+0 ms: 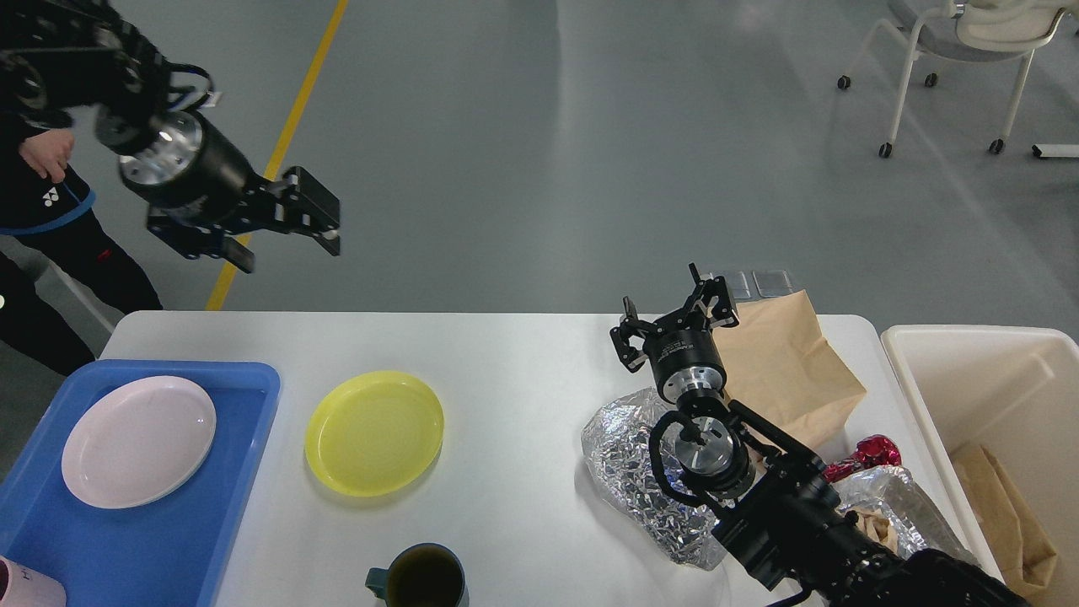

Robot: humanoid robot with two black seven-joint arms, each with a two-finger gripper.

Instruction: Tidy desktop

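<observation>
The white desktop [514, 362] holds a yellow plate [374, 432], a dark cup [426, 577] at the front edge, a crumpled foil lump [628, 459], a brown paper bag [784, 367], a red wrapper [872, 453] and more foil [898, 497]. My right gripper [674, 312] is open and empty, held over the far edge beside the paper bag. My left gripper [291, 236] is open and empty, high above the far left corner of the desktop.
A blue tray [160, 539] at the left holds a pink plate [139, 438] and a pale cup [25, 586]. A cream-white bin [952, 371] at the right holds a brown bag [1007, 514]. A person [42, 185] stands far left. A wheeled chair [952, 51] is far right.
</observation>
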